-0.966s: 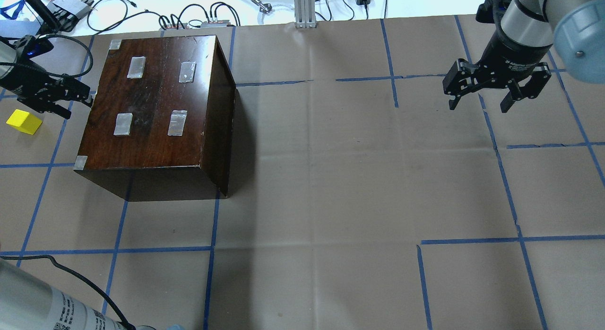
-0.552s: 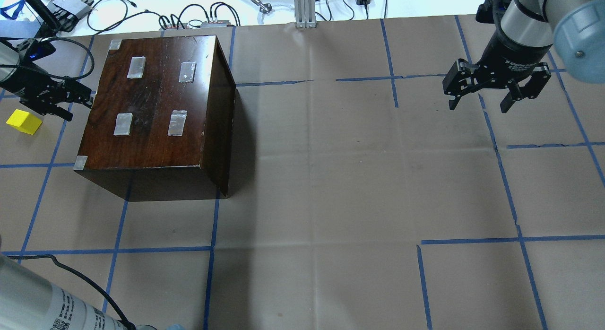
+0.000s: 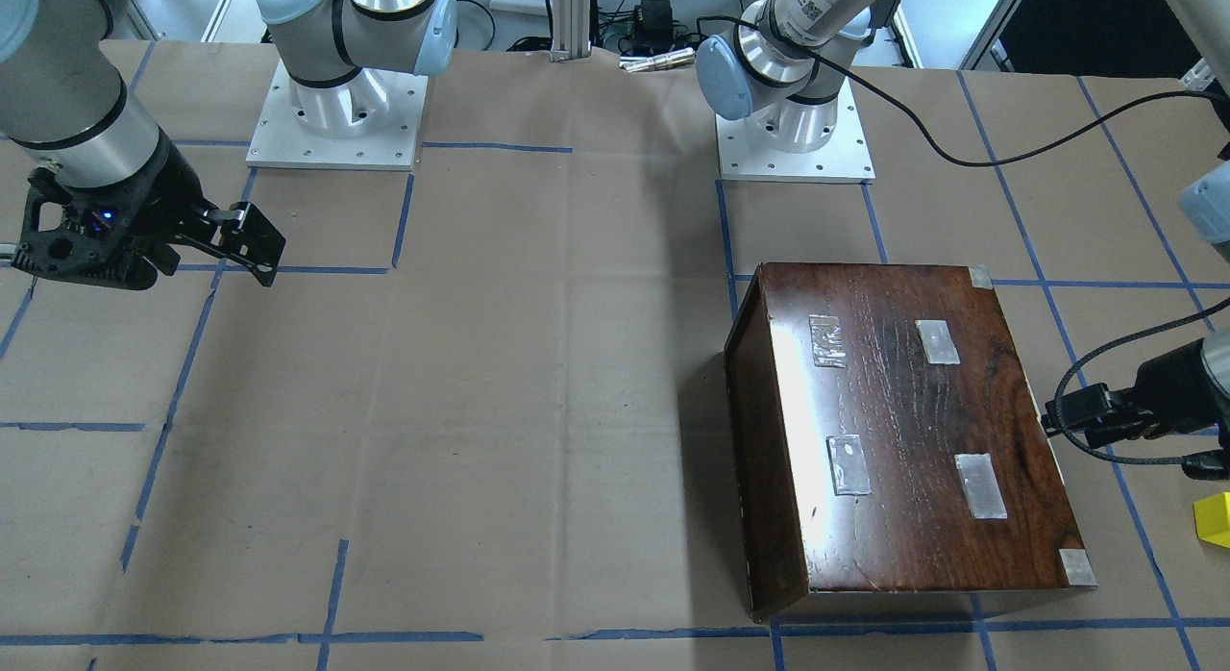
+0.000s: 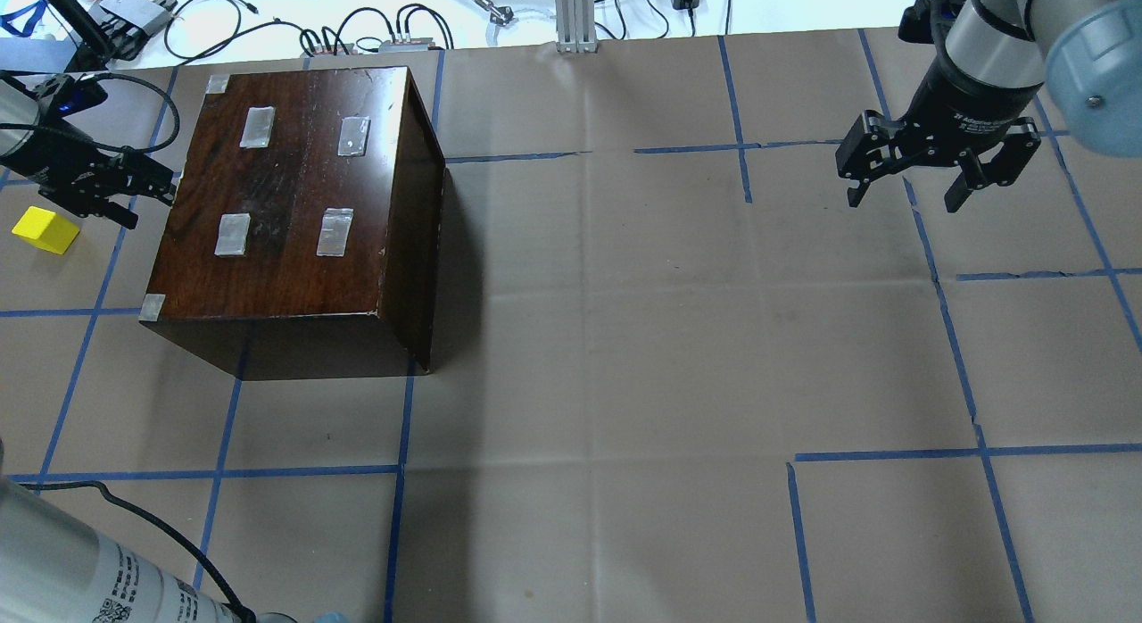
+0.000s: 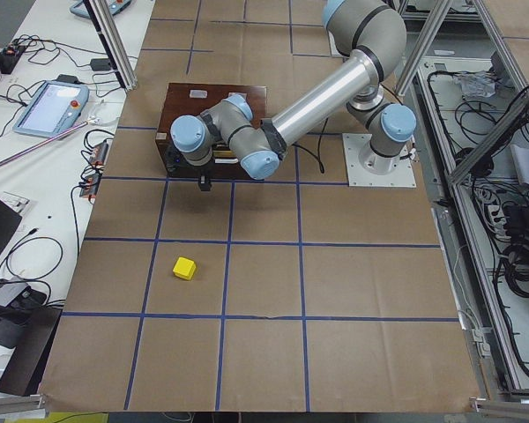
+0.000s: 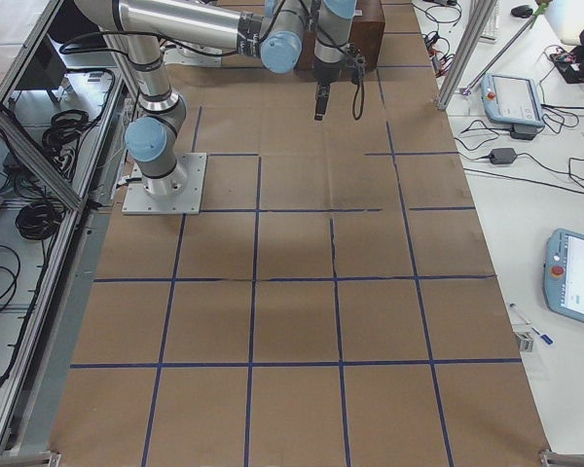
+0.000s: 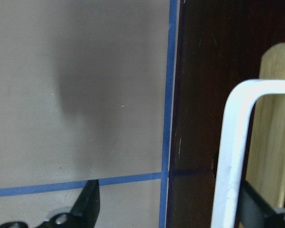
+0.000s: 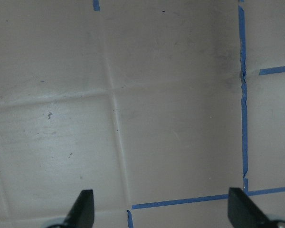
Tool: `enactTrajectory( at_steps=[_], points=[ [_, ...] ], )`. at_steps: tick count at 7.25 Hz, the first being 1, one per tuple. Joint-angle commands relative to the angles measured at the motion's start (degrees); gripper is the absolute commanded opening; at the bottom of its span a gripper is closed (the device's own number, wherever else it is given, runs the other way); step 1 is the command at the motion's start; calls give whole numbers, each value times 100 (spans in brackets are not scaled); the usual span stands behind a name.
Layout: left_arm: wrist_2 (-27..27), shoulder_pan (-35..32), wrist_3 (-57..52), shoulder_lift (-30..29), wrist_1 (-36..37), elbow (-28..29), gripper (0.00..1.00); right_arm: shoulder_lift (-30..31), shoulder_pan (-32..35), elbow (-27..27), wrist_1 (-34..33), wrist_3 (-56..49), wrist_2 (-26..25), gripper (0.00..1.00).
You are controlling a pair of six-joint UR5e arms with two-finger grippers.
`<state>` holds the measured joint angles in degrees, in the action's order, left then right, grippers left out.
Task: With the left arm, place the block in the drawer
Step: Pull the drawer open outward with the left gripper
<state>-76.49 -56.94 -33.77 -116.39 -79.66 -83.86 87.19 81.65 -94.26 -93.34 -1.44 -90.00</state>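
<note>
My left end effector (image 4: 147, 199) gapes open astride the white handle (image 7: 230, 156) of the shut drawer (image 7: 275, 142), gripping nothing. The block (image 4: 45, 230) sits on the table (image 4: 624, 337) just beside it, on the side away from the cabinet (image 4: 294, 186).

The right gripper (image 8: 162, 211) hangs over brown paper (image 8: 180, 128). Its two black fingers (image 8: 84, 208) peek in at the bottom corners, far apart. Blue tape lines (image 8: 242, 104) run down the right side and along the bottom. Fold lines (image 8: 116, 123) cross the paper.
</note>
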Motion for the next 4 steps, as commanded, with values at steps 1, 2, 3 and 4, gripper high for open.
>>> enactTrajectory(
  at_steps=[1, 2, 3, 4],
  points=[
    [-15, 60, -147, -15, 47, -8, 98, 0, 0, -5, 0, 4, 0, 100],
    [-33, 69, -235, -15, 47, -8, 98, 0, 0, -5, 0, -5, 0, 100],
    [-181, 69, -253, -42, 47, -8, 97, 0, 0, 4, 0, 4, 0, 100],
    [-356, 69, -244, -42, 47, -8, 96, 0, 0, -5, 0, -5, 0, 100]
  ],
)
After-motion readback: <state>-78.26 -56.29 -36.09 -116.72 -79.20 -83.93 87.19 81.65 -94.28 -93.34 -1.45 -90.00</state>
